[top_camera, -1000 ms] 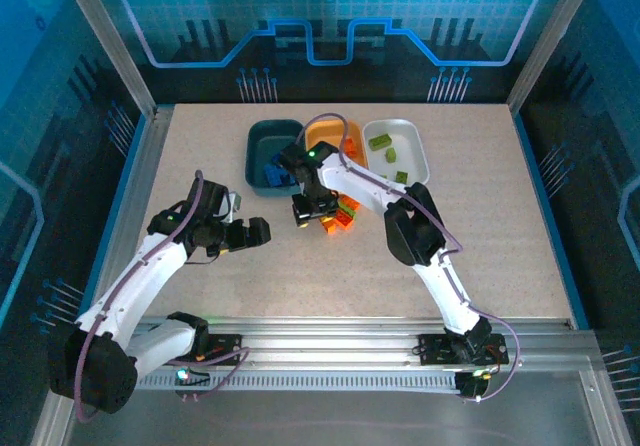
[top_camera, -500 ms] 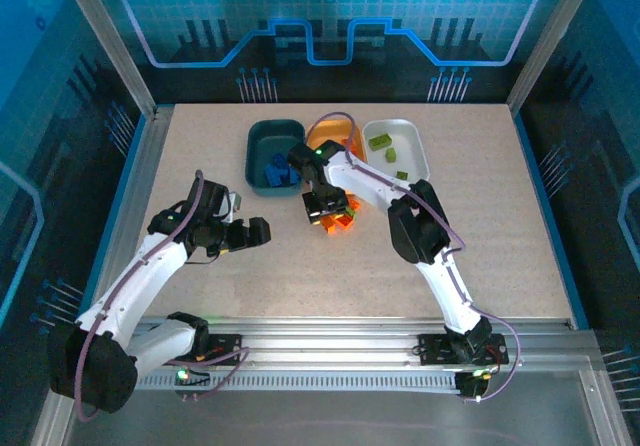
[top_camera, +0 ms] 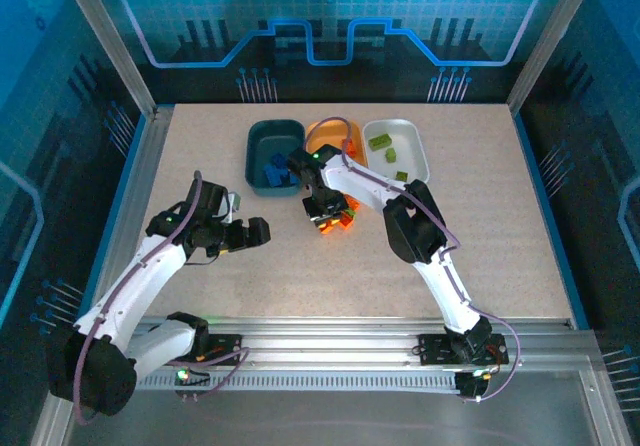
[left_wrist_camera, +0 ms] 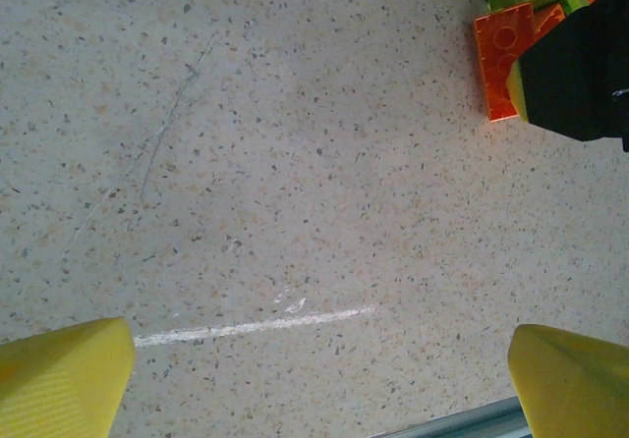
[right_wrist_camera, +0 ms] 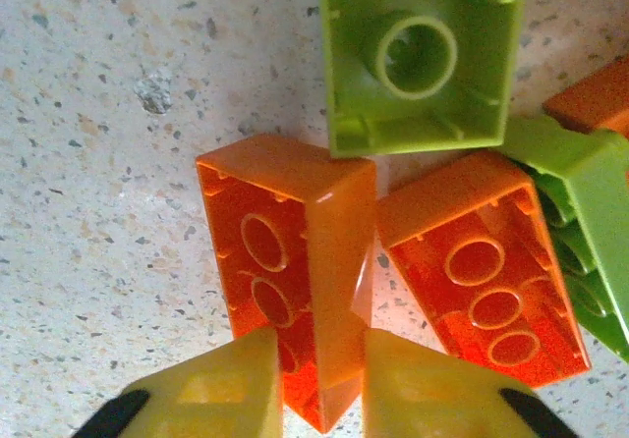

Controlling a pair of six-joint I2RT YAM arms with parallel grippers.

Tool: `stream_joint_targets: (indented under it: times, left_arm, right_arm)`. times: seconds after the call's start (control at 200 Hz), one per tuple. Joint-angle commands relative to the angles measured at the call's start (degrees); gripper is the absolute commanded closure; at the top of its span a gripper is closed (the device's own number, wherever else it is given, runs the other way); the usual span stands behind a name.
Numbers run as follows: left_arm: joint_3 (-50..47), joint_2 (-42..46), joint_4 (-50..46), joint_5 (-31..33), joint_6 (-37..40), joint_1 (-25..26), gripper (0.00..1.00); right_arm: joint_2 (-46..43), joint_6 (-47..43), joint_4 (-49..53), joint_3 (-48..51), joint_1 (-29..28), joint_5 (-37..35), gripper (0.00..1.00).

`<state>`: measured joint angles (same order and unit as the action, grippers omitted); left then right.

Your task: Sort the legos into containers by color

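I find a speckled beige table. Near the middle of its far edge three tubs stand in a row: teal tub, orange tub, white tub. Just in front of them lies a cluster of orange and lime green bricks. One orange brick rests on its side. A pale scratch marks the surface.

Bright, even overhead light; shadows soft; wrist close-ups sharp; glossy highlight on orange brick.

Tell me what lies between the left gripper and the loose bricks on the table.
Only bare speckled table. The top external view shows nothing on the stretch from the left gripper to the loose bricks, and the left wrist view agrees.
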<state>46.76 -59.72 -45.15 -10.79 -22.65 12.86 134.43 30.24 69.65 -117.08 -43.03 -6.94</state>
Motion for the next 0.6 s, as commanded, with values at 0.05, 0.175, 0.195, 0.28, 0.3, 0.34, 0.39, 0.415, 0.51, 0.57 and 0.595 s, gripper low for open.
stream_joint_targets:
  times: [0.05, 0.175, 0.195, 0.28, 0.3, 0.34, 0.39, 0.415, 0.51, 0.57, 0.595]
  left_arm:
    - [-0.92, 0.93, -0.6, -0.68, -1.54, -0.38, 0.01]
    - [-0.97, 0.75, -0.21, -0.76, -1.65, -0.47, 0.01]
    - [-0.99, 0.67, -0.12, -0.8, -1.64, -0.49, 0.01]
    - [-0.82, 0.57, -0.04, -0.88, -1.53, -0.47, 0.01]
    - [-0.73, 0.52, -0.05, -0.8, -1.5, -0.47, 0.01]
    - [-0.65, 0.44, -0.04, -0.87, -1.43, -0.47, 0.01]
    - [-0.65, 0.32, 0.12, -0.9, -1.35, -0.47, 0.01]
    - [-0.7, 0.23, 0.17, -0.88, -1.34, -0.47, 0.01]
    - [-0.54, -0.28, 0.63, -1.15, -1.38, -0.47, 0.01]
    - [-0.45, -0.52, 0.83, -1.24, -1.36, -0.48, 0.01]
    - [-0.33, -0.64, 0.93, -1.22, -1.41, -0.49, 0.01]
  right_arm:
    - [1.1, 0.04, 0.57, -0.25, -0.74, -0.1, 0.86]
    - [0.05, -0.01, 0.36, -0.32, -0.58, 0.7, 0.91]
    - [0.02, 0.14, 0.44, -0.34, -0.6, 0.83, 0.92]
    - [-0.84, 0.91, 0.57, -0.45, -0.61, 1.44, 0.94]
    - [-0.84, 1.07, 0.5, -0.43, -0.59, 1.49, 0.95]
    - [-3.36, 1.44, 0.31, -0.24, -0.53, 1.6, 0.96]
    - [-4.5, 1.83, 0.34, -0.26, -0.44, 1.73, 0.97]
    - [-4.94, 1.96, 0.32, -0.26, -0.31, 1.91, 0.97]
    - [-6.97, 2.65, 0.4, -0.26, 0.47, 3.2, 0.98]
    - [-8.24, 3.05, 0.32, -0.26, 1.04, 4.0, 0.98]
    - [-8.81, 3.2, 0.3, -0.33, 1.31, 4.46, 0.98]
